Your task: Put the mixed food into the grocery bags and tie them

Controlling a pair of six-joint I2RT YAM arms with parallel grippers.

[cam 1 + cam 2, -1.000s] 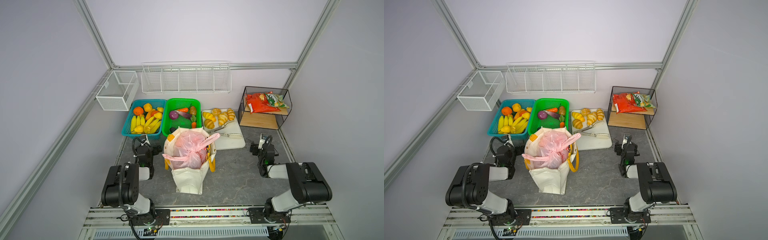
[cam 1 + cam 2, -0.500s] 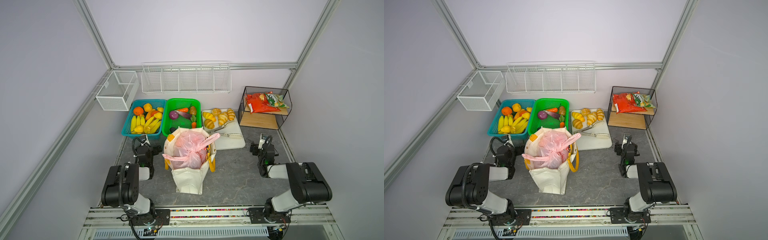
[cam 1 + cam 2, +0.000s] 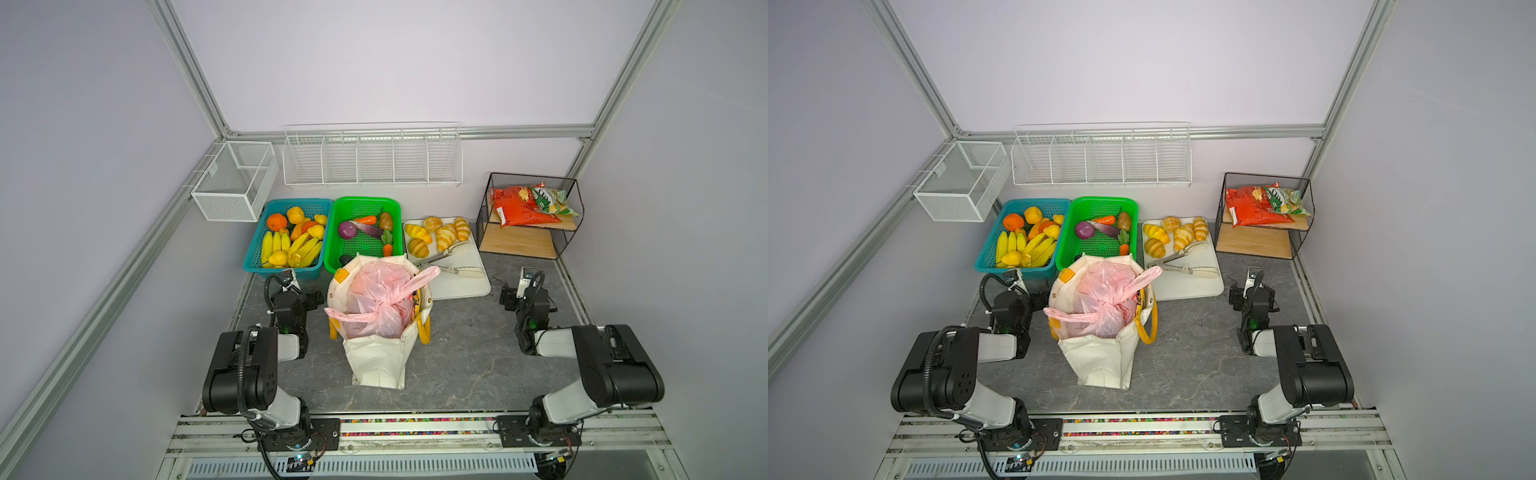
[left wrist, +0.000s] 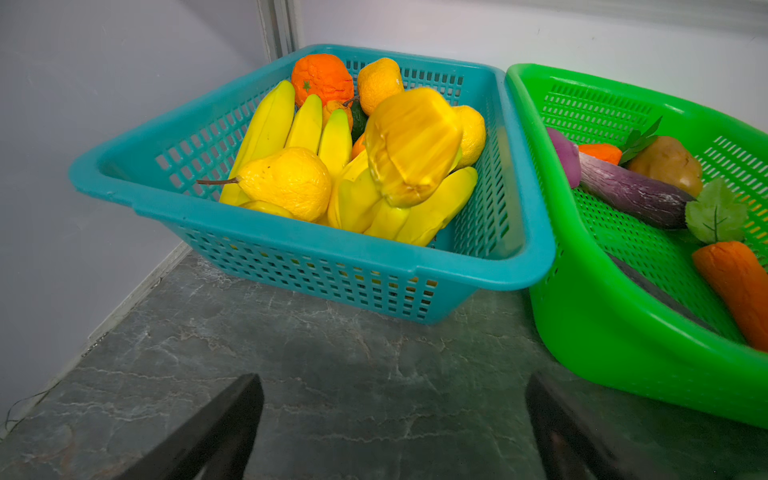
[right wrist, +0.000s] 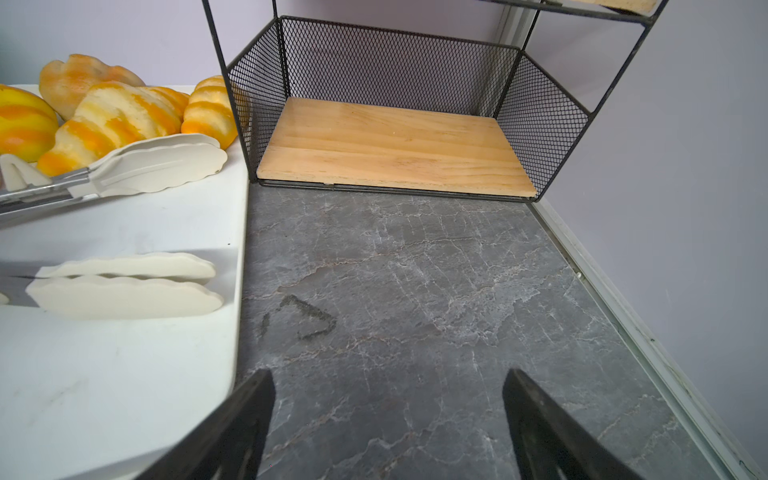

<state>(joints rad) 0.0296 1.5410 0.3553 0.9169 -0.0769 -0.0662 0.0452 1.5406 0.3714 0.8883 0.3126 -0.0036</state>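
At the far left, the teal basket [image 3: 251, 257] held bananas and oranges. Near it, the left gripper [image 4: 392, 382] hovered low over the grey table [image 3: 461, 353] with its jaws spread wide and nothing between them. Just right of the teal basket, the green basket [image 3: 365, 200] held the purple onion [image 3: 346, 230] and the eggplant [image 3: 368, 230]. In the middle stood the canvas tote [image 3: 376, 361], with the pink bag [image 3: 380, 299] inside it, handles seemingly knotted. Right of it lay the white tray [image 3: 461, 289] with croissants [image 3: 445, 235] and tongs [image 3: 453, 270]. The right gripper [image 5: 388, 376] also gaped wide and empty above bare table. At the far right, snack packets [image 3: 519, 208] lay on the black wire shelf [image 3: 483, 216].
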